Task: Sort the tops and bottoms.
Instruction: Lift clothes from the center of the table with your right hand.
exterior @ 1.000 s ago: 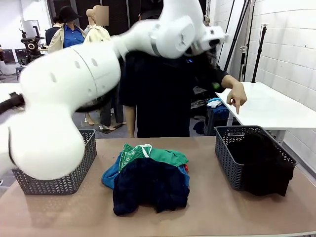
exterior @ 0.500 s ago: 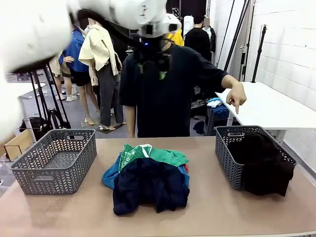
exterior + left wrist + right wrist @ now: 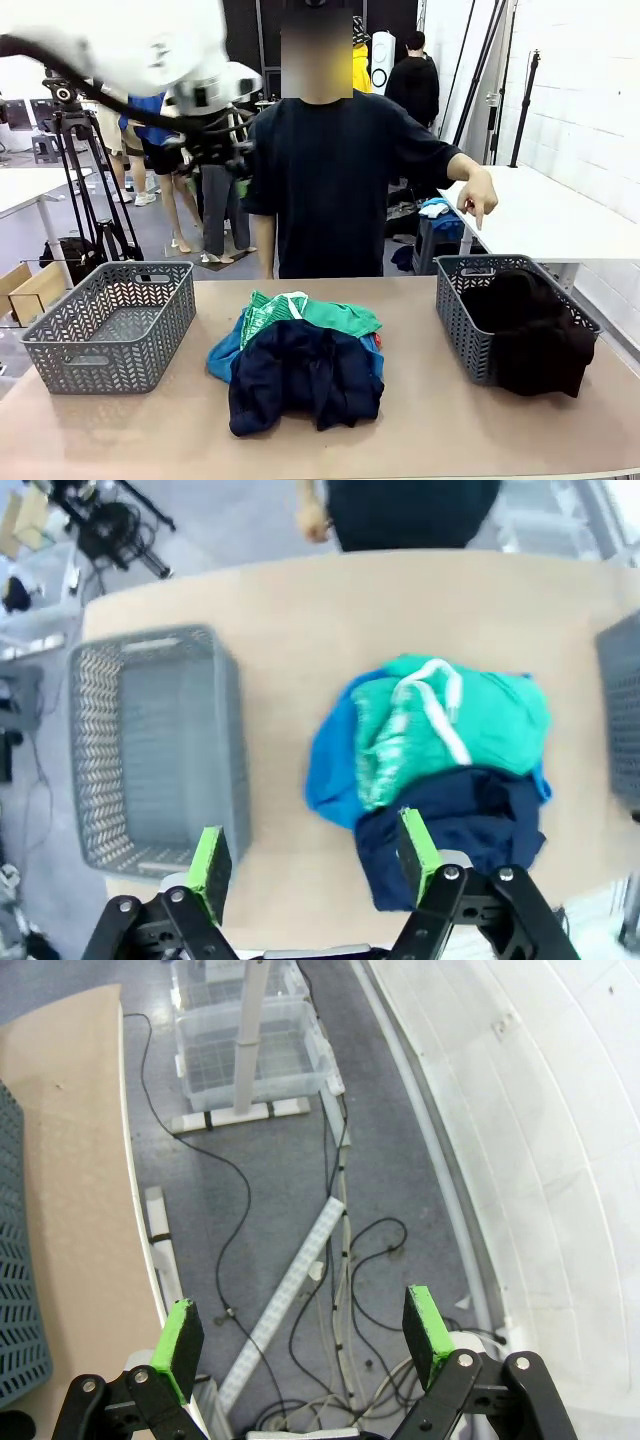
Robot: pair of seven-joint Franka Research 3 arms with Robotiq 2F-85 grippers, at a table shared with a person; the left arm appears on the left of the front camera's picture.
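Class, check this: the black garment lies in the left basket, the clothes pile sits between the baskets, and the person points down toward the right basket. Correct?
No: the black garment lies in the right basket, not the left basket, as the front view shows. The pile does sit between them, and the hand points down toward the right one.

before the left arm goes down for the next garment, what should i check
1. left hand open, nothing held: ok
2. left hand above the pile, navy trousers and green shorts showing: ok
3. right hand open, off the table: ok
4. person's hand away from the pile, pointing at the right basket: ok
5. black garment fully inside that basket: not ok, drapes over the rim
6. blue cloth, top or bottom: cannot tell
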